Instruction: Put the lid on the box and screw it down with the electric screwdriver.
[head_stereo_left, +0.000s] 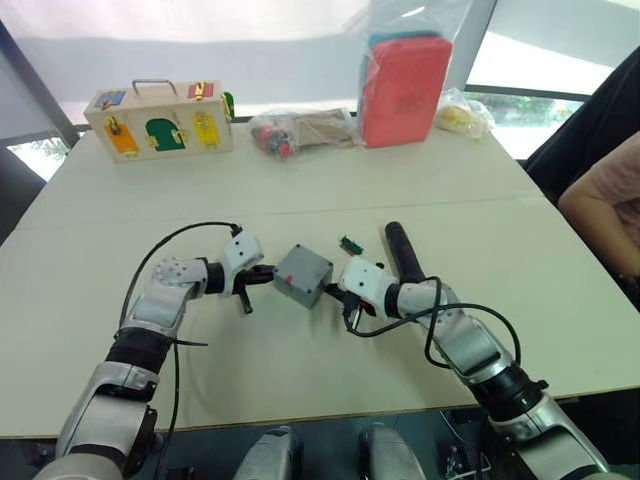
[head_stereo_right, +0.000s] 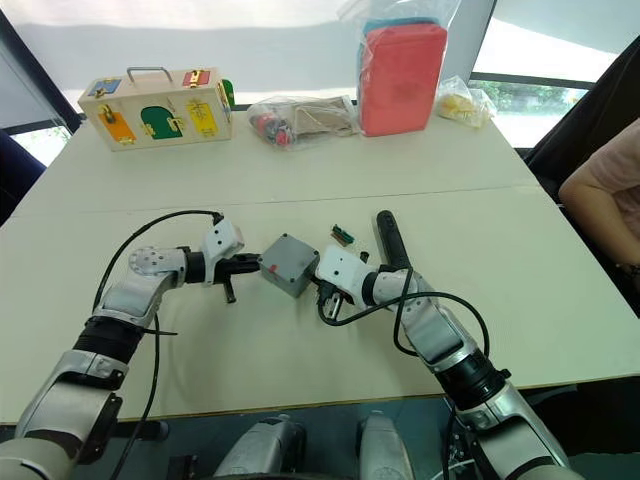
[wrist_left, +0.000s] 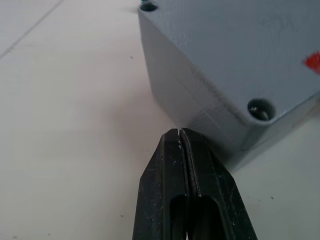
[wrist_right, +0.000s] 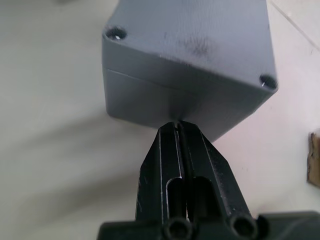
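Note:
The grey box (head_stereo_left: 303, 275) stands mid-table, turned corner-on to me, with the lid (wrist_right: 200, 35) sitting on top; a seam runs between them and screw holes show at the lid's corners. My left gripper (head_stereo_left: 268, 272) is shut, its tips (wrist_left: 179, 132) touching the box's left side near a corner. On the other side, my right gripper (head_stereo_left: 328, 290) is also shut, its tips (wrist_right: 179, 125) against the box wall just under the seam. The black electric screwdriver (head_stereo_left: 400, 250) lies on the table just behind my right gripper.
A small green part (head_stereo_left: 350, 243) lies behind the box. At the table's far edge stand a wooden box with coloured doors (head_stereo_left: 160, 122), a plastic bag of parts (head_stereo_left: 300, 130), a red pack in plastic (head_stereo_left: 403, 88) and a yellow-filled bag (head_stereo_left: 462, 115). A person's arm (head_stereo_left: 605, 200) is at the right.

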